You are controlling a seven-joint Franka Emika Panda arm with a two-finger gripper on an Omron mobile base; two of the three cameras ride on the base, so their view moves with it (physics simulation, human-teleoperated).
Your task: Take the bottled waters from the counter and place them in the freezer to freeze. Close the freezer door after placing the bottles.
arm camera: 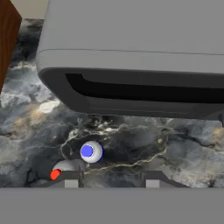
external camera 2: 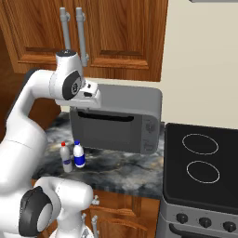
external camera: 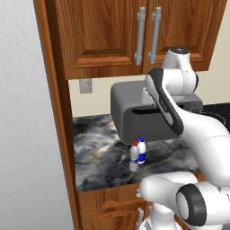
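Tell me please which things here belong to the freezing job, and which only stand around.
Job: blue-capped bottle, red-capped bottle, both upright on the counter; gripper above them.
Around: grey microwave, stove, upper cabinets.

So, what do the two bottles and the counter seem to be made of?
The two bottles look like plastic: one opaque white with a blue cap, one see-through with a red. The counter looks like polished dark stone, probably marble: pale veins run through it.

Glossy white arm, dark grey joints
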